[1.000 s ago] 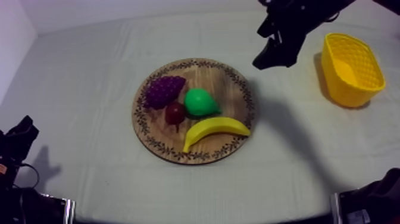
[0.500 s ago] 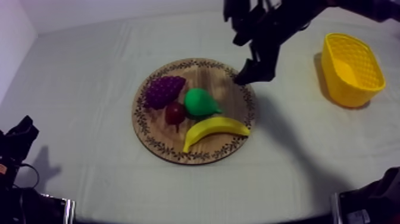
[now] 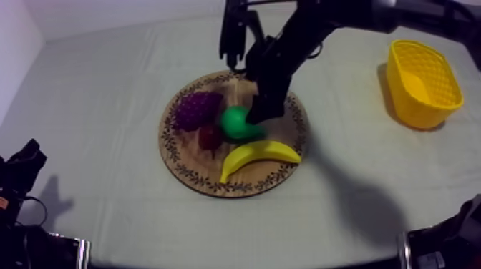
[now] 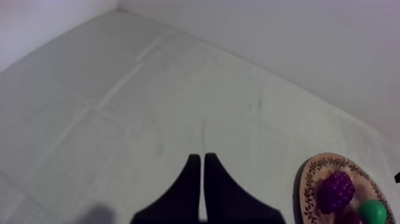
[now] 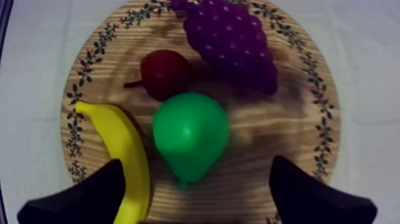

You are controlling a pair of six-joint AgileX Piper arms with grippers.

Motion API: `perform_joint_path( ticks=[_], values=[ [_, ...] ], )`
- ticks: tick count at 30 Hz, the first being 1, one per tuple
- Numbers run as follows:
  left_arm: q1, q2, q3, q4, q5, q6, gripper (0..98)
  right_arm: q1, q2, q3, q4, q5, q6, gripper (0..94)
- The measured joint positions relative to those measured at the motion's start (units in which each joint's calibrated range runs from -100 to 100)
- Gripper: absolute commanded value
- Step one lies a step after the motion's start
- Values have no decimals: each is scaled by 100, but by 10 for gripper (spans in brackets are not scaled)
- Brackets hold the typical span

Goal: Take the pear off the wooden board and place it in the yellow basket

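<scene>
Grey-white cloth covers the surface [image 3: 107, 86], and from the top view the round wooden board [image 3: 187, 172] sits near its middle, with the yellow basket [image 3: 398, 93] well apart toward the right side. On the board lie the grapes [image 3: 195, 109], the small red fruit [image 3: 209, 136], the banana [image 3: 258, 154] and the pear [image 3: 233, 123], which rests at the board's middle, touching the red fruit and just behind the banana. The right pincer [image 3: 256, 116] hangs above the pear, still some way up. Half a second ago it was over the board's upper right rim, and a second ago it was off the board, between board and basket. The fruit and the basket have not moved. The left arm [image 3: 21, 168] lies low at the lower left edge, where it was before.

From the left wrist view, the left pincer [image 4: 201, 158] points over bare cloth with its black tips pressed together into a narrow wedge. The board, with grapes, pear and a bit of the red fruit, lies far off to one side.

From the right wrist view, the right pincer's fingers [image 5: 83, 196] are spread wide, one over the banana's end and the other over the board's bare wood. The pear lies between them, untouched, its narrow end pointing toward the camera.
</scene>
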Motion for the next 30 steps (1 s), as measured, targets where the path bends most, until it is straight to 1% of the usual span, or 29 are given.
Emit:
perform_joint_path(
  ticks=[11,20,22,26,30],
  values=[
    [0,0,0,0,0,0,1,-209,813,-341,6,-1,-83,673],
    [0,0,0,0,0,0,1,-251,1250,-761,158,-39,-289,650],
    [0,0,0,0,0,0,1,-263,1322,-822,184,-60,-324,631],
    [0,0,0,0,0,0,1,-301,1451,-867,269,-103,-413,560],
    [0,0,0,0,0,0,1,-327,1535,-889,304,-177,-504,525]
  ],
)
